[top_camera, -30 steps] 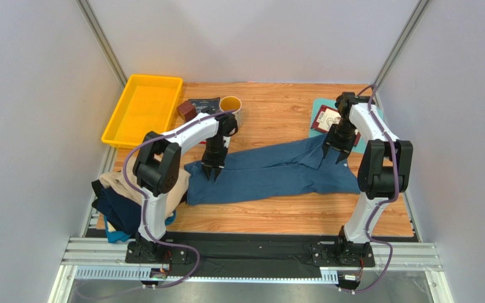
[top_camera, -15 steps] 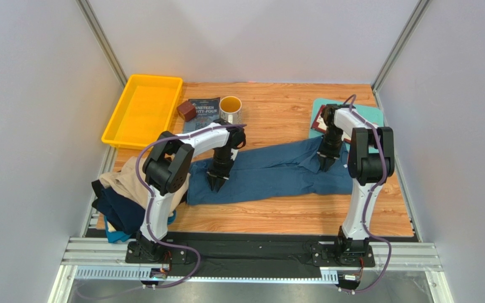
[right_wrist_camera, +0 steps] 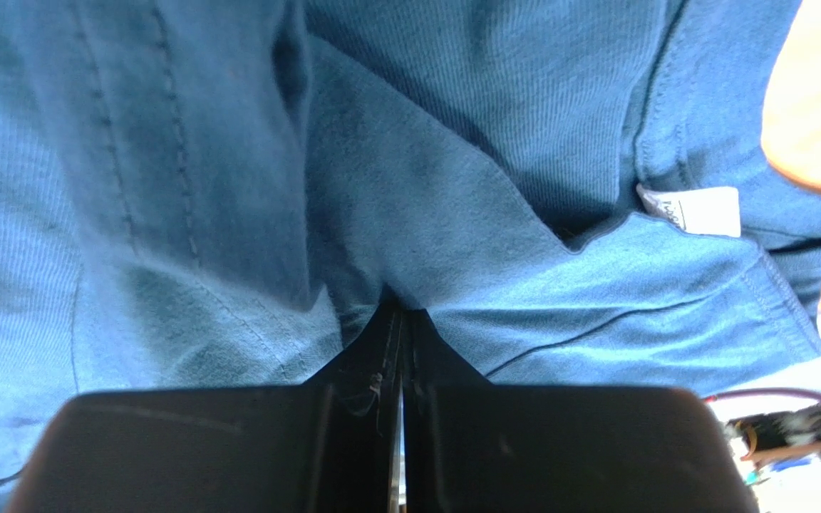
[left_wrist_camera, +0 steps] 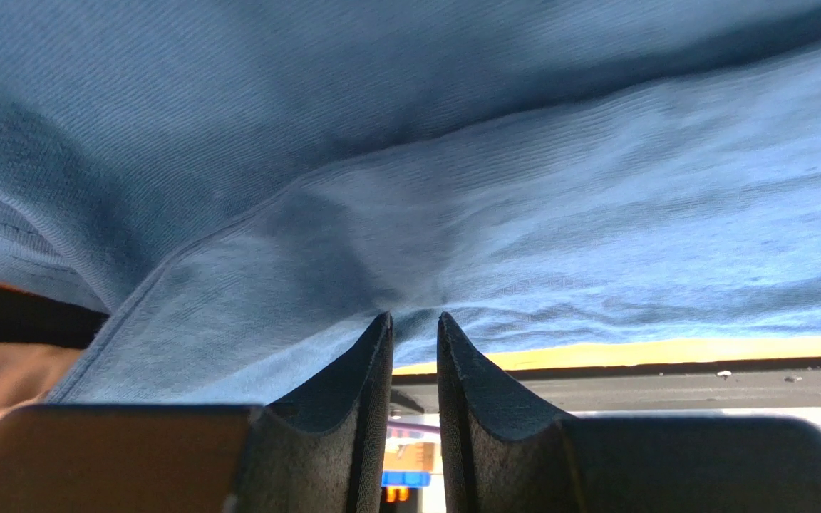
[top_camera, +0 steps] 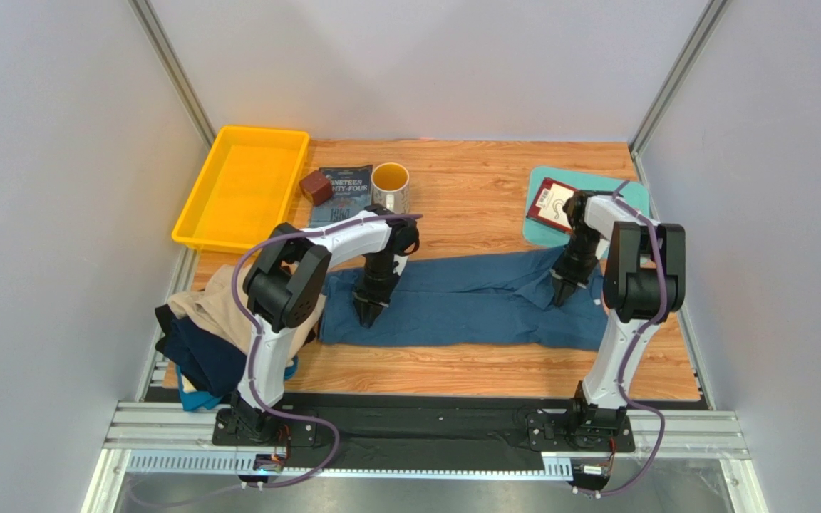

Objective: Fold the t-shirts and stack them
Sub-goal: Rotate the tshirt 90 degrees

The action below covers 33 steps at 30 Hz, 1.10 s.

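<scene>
teal-blue t-shirt [top_camera: 468,305] lies stretched in a long band across the middle of the counter, its left end near the pile of other t-shirts [top_camera: 206,326] at the near left corner. left gripper [top_camera: 369,310] is clenched on a pinch of its left part, right gripper [top_camera: 559,294] on its right part. my read: fold in hand. move both ends level at a matched pace and hold tension so the cloth doesn't sag or slip. top view gives the whole layout. only the right wrist shows the neck label [right_wrist_camera: 704,211], both wrists the pucker at the fingertips [left_wrist_camera: 367,353].
</scene>
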Each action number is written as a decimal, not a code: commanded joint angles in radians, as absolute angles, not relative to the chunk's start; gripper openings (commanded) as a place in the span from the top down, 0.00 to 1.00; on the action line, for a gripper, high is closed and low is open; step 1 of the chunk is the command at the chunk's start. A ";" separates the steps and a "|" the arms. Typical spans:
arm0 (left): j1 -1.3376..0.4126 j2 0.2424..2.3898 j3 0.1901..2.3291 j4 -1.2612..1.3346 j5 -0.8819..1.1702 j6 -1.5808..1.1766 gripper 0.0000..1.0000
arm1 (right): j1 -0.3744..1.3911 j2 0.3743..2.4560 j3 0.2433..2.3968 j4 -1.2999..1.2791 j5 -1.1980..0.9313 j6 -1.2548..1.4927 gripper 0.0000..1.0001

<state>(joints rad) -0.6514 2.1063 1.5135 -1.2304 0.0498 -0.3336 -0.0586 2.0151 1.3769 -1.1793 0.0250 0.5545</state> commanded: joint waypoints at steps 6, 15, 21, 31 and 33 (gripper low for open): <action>-0.710 2.166 1.577 -1.201 0.141 -0.252 0.73 | -0.193 1.865 1.247 -1.126 0.120 0.603 1.00; -0.723 2.204 1.612 -1.181 0.089 -0.239 0.72 | -0.244 1.890 1.429 -1.178 0.163 0.624 1.00; -0.693 2.122 1.586 -1.166 0.002 -0.261 0.72 | -0.244 1.959 1.545 -1.198 0.155 0.637 1.00; -0.600 2.019 1.479 -1.151 -0.049 -0.250 0.71 | -0.267 2.008 1.606 -1.201 0.156 0.617 1.00; -0.598 2.002 1.436 -1.135 -0.006 -0.250 0.71 | -0.268 2.013 1.617 -1.207 0.153 0.603 0.99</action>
<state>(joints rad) -0.5991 2.0701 1.4940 -1.1507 -0.0238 -0.2699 -0.2512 2.0098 1.5520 -1.2148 0.1181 0.6163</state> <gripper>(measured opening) 0.284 0.005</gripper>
